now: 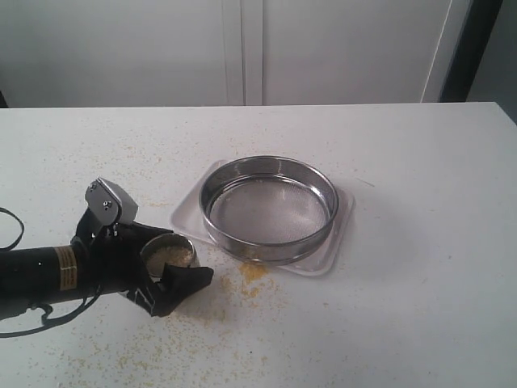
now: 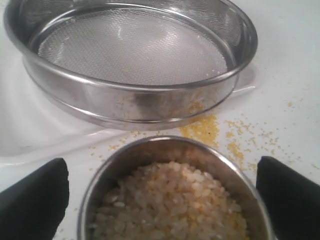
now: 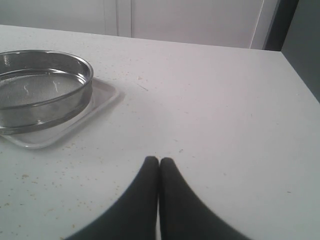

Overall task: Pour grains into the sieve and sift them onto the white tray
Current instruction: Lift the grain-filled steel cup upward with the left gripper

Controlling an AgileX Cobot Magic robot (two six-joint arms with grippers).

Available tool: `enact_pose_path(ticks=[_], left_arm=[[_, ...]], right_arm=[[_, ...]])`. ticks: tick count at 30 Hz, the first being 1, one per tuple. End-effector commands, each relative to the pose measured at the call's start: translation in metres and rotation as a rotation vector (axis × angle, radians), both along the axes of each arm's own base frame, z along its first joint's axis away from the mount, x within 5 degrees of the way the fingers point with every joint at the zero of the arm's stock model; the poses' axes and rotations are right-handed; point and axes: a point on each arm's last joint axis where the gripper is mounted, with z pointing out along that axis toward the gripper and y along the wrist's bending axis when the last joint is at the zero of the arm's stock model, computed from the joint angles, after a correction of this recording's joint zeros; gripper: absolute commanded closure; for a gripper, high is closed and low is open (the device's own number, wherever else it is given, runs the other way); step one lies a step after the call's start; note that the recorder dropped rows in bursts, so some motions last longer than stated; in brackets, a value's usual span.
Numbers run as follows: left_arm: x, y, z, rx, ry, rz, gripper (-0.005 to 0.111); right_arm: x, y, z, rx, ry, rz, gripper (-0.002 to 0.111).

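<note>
Because the grains (image 2: 172, 205) are sitting in a little steel cup (image 1: 170, 255) on the left side of the table (image 1: 420, 242), the left claw (image 1: 187, 255) is reaching around that cup, so it can lift it and tip it. Its two black fingers (image 2: 32, 200) are standing wide, one on each side of the cup. One side is showing a clear gap, so the claw is released and holding nothing. The left arm is lying low and almost flat over the table, coming in from the left edge and pointing toward the sieve. The cup is standing upright and looking nearly full of pale, rice-like bits with some yellow mixed in. Just to the right of it, some yellow crumbs (image 1: 252, 273) are lying loose on the table, beside the tray's near edge. In the middle, the sieve (image 1: 269, 212) is sitting on the white tray (image 1: 187, 208), I think so that anything falling through the mesh is landing on the tray and not on the table. The mesh is looking bare, so the pouring is not done yet. Over on the right, the right claw (image 3: 159, 165) is clenched, its two fingers pressing together with nothing between them, well above the table and well apart from the tray. I think it is keeping out of the way until the sieve needs shaking.
</note>
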Motion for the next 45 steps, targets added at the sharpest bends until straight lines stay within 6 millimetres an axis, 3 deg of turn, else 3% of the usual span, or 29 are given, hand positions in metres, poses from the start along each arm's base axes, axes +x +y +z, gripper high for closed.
enact_pose_path(ticks=[1, 20, 22, 24, 26, 27, 28, 35, 45], left_arm=[[0.002, 0.001, 0.0, 0.018, -0.005, 0.025, 0.002], [-0.001, 0.006, -0.011, 0.144, 0.051, 0.024, 0.003], [-0.001, 0.005, -0.011, 0.142, 0.048, 0.016, 0.013], [-0.001, 0.006, -0.011, 0.144, 0.049, 0.017, 0.033], [-0.001, 0.006, -0.011, 0.145, 0.049, 0.017, 0.063], [-0.002, 0.005, -0.011, 0.149, 0.047, 0.006, 0.089], [-0.002, 0.005, -0.011, 0.152, 0.046, -0.001, 0.106], [-0.002, 0.009, -0.005, 0.2, 0.038, 0.018, 0.107], [-0.004, 0.018, 0.033, 0.18, 0.04, 0.148, 0.107]], right_arm=[[0.0, 0.0, -0.001, 0.003, -0.004, 0.005, 0.108], [0.0, 0.0, -0.001, 0.003, -0.004, 0.005, 0.108], [0.0, 0.0, -0.001, 0.003, -0.004, 0.005, 0.108], [0.0, 0.0, -0.001, 0.003, -0.004, 0.005, 0.108], [0.0, 0.0, -0.001, 0.003, -0.004, 0.005, 0.108], [0.0, 0.0, -0.001, 0.003, -0.004, 0.005, 0.108], [0.0, 0.0, -0.001, 0.003, -0.004, 0.005, 0.108], [0.0, 0.0, -0.001, 0.003, -0.004, 0.005, 0.108], [0.0, 0.0, -0.001, 0.003, -0.004, 0.005, 0.108]])
